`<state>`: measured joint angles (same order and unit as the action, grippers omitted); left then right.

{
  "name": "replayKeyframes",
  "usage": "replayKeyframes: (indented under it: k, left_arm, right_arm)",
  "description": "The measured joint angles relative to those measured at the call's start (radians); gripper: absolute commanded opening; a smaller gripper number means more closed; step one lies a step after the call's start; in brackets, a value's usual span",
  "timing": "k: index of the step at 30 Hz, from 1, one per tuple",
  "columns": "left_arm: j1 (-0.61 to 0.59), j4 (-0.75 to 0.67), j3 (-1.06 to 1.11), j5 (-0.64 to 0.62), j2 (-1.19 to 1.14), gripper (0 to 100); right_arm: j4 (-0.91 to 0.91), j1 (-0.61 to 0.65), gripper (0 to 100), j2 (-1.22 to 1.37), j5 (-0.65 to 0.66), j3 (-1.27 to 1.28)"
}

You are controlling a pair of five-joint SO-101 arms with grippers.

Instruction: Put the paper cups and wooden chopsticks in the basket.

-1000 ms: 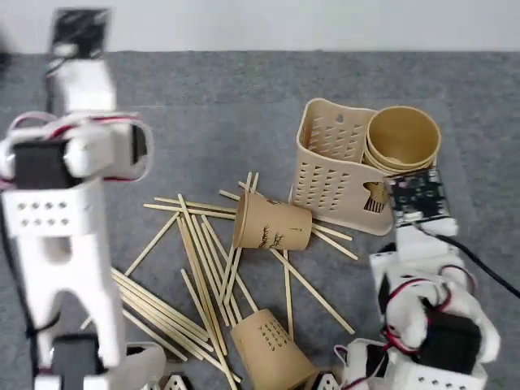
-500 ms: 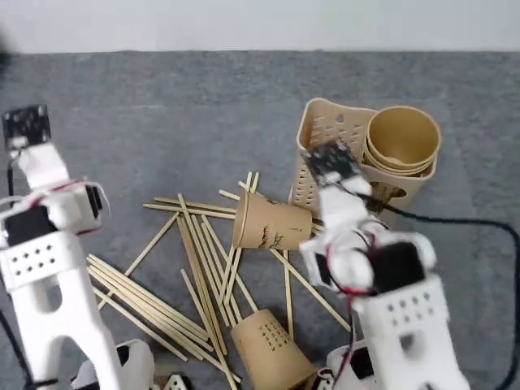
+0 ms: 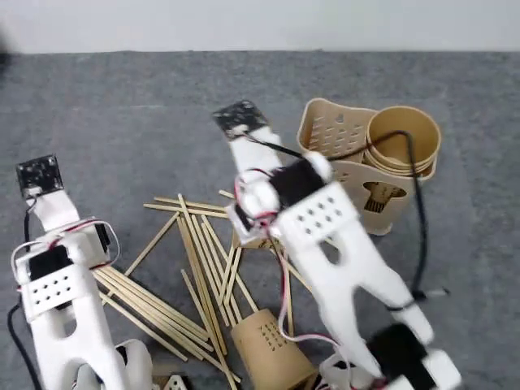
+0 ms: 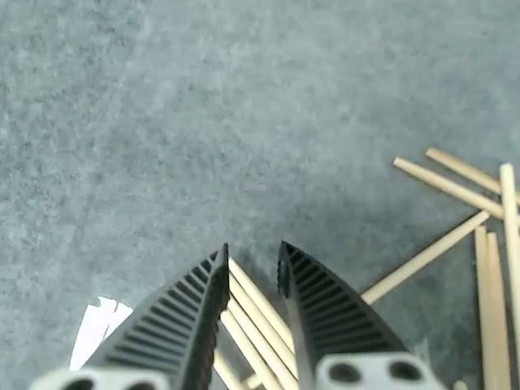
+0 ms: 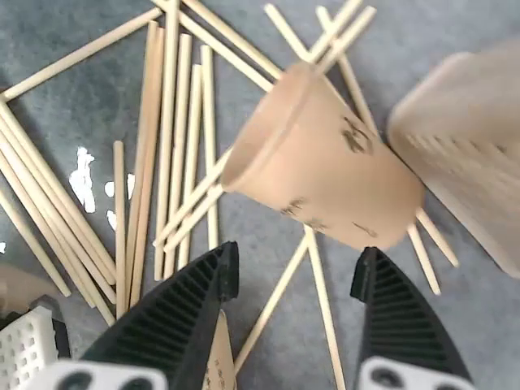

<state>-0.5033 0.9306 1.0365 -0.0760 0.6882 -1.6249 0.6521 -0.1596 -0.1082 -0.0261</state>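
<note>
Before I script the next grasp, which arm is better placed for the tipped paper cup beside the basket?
Right: the right gripper, open, hangs over that paper cup; the left gripper is over chopsticks, elsewhere.

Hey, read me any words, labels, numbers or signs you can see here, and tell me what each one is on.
Nothing here can be read as text.
On the paper cup lying on its side: dark print, too blurred to read.
On the second paper cup: small dark marks, too small to read.
On the basket: holes, no lettering that I can make out.

Two white plastic arms (image 3: 341, 260), black servo blocks (image 3: 296, 183), red-and-white wires (image 3: 282, 284), black cable (image 3: 422, 227), dark ribbed hand (image 4: 253, 253)
</note>
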Motion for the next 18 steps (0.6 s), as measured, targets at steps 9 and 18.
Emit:
replayKeyframes:
  k: [9,18]
  left_arm:
    - [-0.002,-0.058,0.063,0.035,0.0,9]
    - [-0.002,-0.061,0.063,0.035,0.0,9]
  right_arm:
    - [0.0,0.057,23.2,0.287,0.0,-0.198]
    - [0.0,-0.003,23.1,0.489,0.0,-0.316]
